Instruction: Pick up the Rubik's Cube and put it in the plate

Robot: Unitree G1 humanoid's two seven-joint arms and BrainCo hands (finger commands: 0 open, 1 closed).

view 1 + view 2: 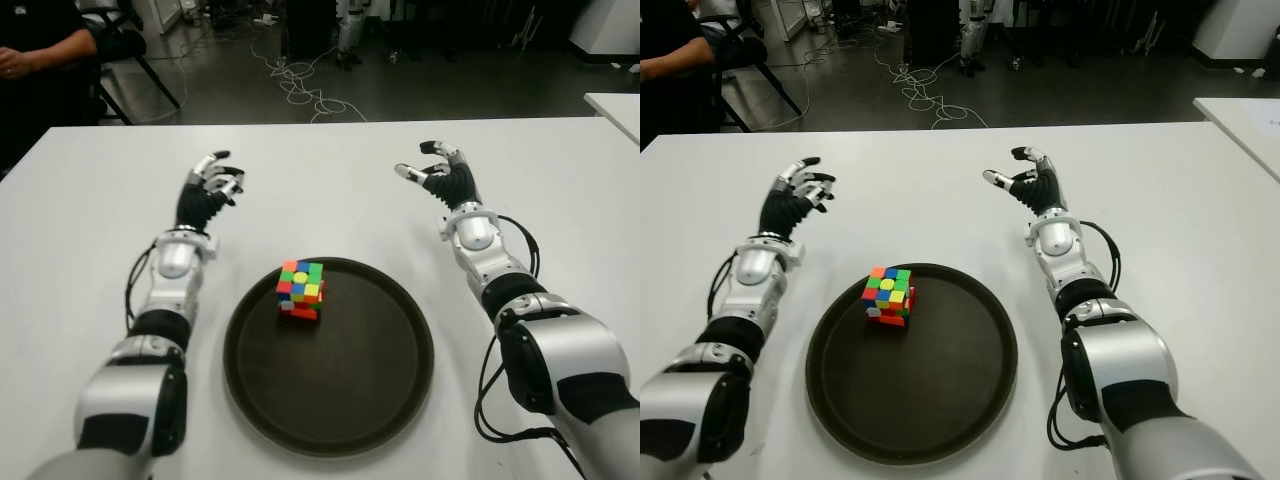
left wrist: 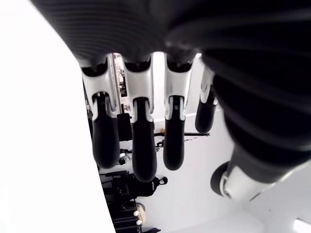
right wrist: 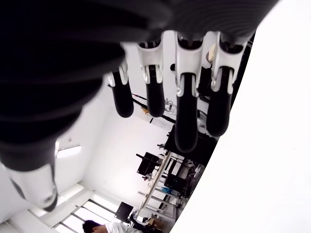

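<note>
The Rubik's Cube point(image 1: 301, 289) stands inside the dark round plate point(image 1: 360, 400), near its far left rim. My left hand point(image 1: 212, 186) is over the white table, beyond and to the left of the plate, fingers relaxed and holding nothing. On the other side my right hand point(image 1: 436, 169) is raised beyond the plate's right part, also spread and empty. In the left wrist view the fingers point(image 2: 137, 145) hang straight with nothing between them; the right wrist view shows the same for its fingers point(image 3: 186, 116).
The white table point(image 1: 330, 190) stretches wide around the plate. A person's arm point(image 1: 35, 55) and a black chair point(image 1: 130, 50) show at the far left behind the table. Cables point(image 1: 300, 85) lie on the floor beyond. Another table's corner point(image 1: 615, 105) is at right.
</note>
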